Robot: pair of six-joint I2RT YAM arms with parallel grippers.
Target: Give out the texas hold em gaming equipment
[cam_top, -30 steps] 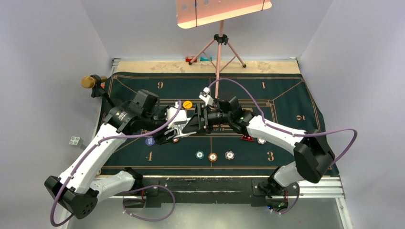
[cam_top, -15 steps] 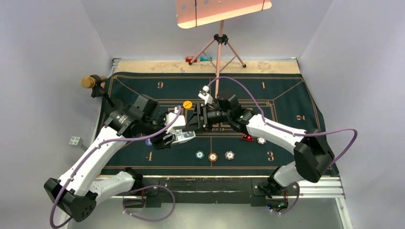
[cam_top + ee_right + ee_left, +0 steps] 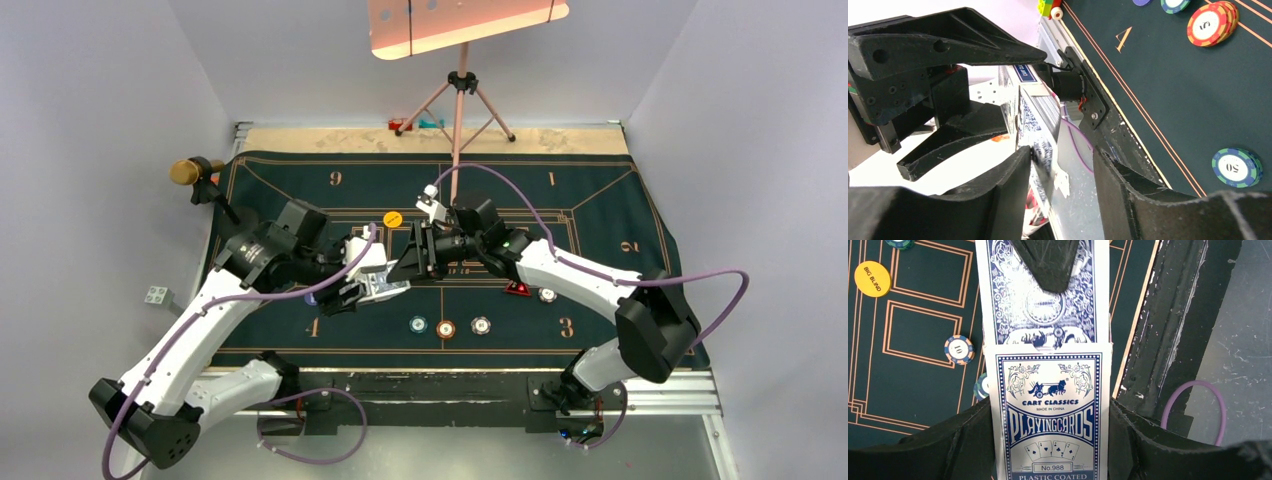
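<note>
Right, mid-air handover above felt mat (image 3: 600, 200), we watch closely. Left tool (image 3: 372, 287) clenched on card box (image 3: 1050, 415), flanks pinched. Playing cards (image 3: 1043, 315) stick out of box mouth, long axis pointing straight at right tool (image 3: 1060, 165). Right tool nearer to free end: jaws straddle stack, one pad (image 3: 1015, 170) touching card face, other just apart, so not clamped yet. We reckon pull must run along that axis, away from box, or cards fan and spill.

Glossy card box (image 3: 1050, 425), matt felt mat (image 3: 923, 340)
</note>
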